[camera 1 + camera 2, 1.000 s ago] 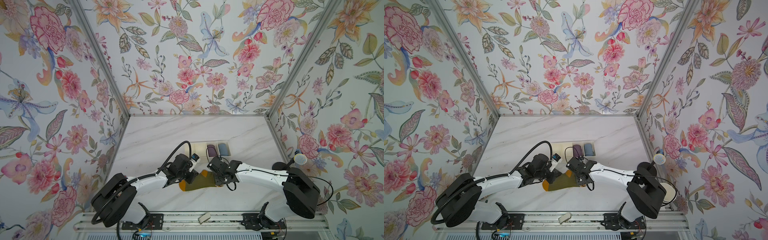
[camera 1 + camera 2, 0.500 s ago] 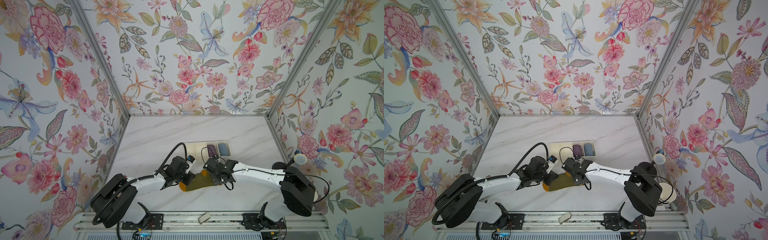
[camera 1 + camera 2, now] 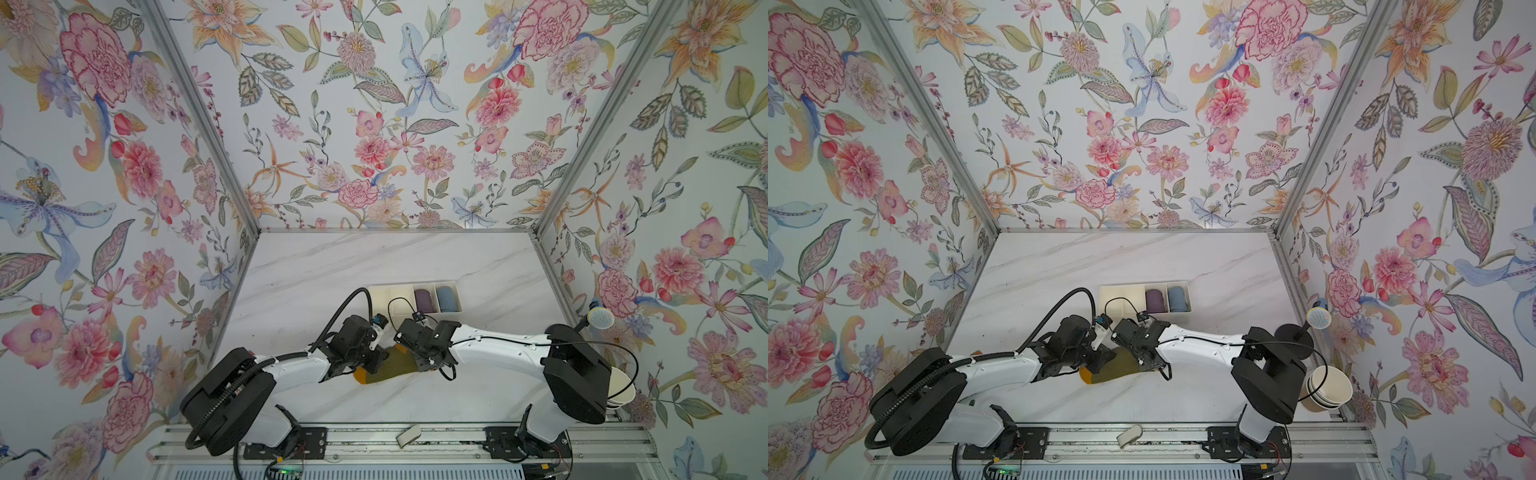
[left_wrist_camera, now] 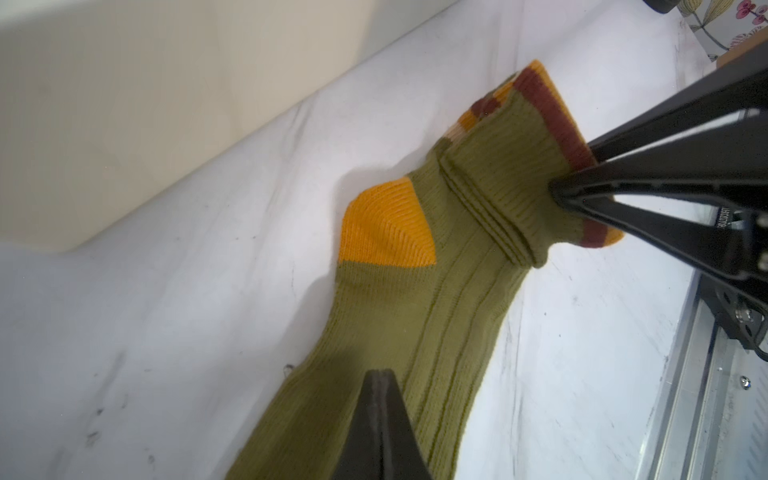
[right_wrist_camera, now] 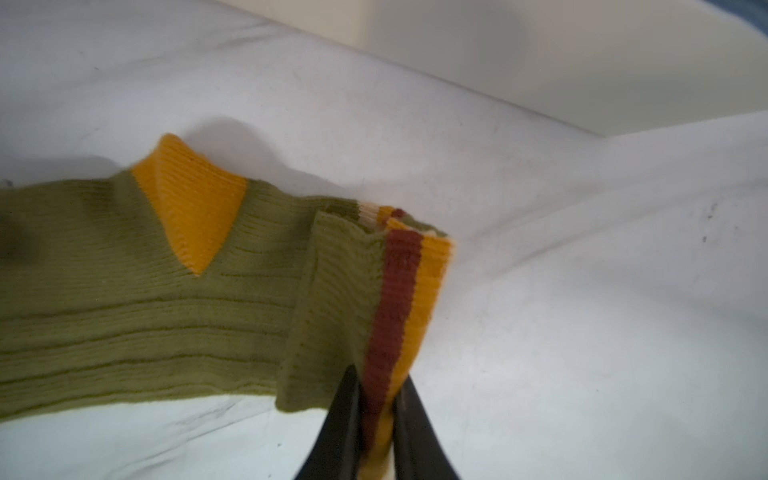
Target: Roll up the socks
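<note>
R gripper (image 5: 374, 386): black tapered fingers part open around the folded-back cuff of the socks (image 5: 166, 324), with brown and mustard stripes between them. L gripper (image 4: 380, 378): fingers closed together, tips down at the foot section. Small print on R gripper body, illegible. Socks: olive ribbed knit, mustard heel wedge, lying flat mid-width on worktop (image 3: 332, 266), nearer front edge, just in front of cream divided tray (image 3: 374, 289). Tray holds purple roll (image 3: 423, 300) and blue roll (image 3: 446, 299). Worktop is white, marble-look, scuffed.

Only a small white print (image 4: 722, 217) on the right end effector (image 4: 559, 192) shows, too blurred to read.
</note>
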Available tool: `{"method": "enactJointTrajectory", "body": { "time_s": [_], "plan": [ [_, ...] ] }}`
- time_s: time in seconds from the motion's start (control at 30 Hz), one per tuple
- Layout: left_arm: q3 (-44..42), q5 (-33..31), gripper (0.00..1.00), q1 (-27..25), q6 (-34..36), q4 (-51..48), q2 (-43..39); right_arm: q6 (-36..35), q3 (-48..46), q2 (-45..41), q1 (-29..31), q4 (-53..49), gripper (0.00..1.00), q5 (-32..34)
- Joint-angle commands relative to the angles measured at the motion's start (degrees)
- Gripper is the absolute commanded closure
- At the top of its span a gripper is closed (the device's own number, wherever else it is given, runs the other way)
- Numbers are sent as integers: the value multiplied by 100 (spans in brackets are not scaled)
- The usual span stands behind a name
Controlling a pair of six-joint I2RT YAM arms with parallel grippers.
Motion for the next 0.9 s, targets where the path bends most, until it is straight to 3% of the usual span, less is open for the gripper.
{"method": "enactJointTrajectory", "body": {
  "time_s": [0.0, 0.53, 0.87],
  "plan": [
    [-99, 80, 100, 61, -41, 142, 54, 2, 171, 124, 86, -164, 82, 130],
    [-142, 97, 100, 61, -26, 277, 218, -77, 491, 447, 319, -161, 82, 148],
    [-134, 97, 100, 78, 5, 304, 278, -159, 677, 528, 489, -142, 76, 240]
  ]
}}
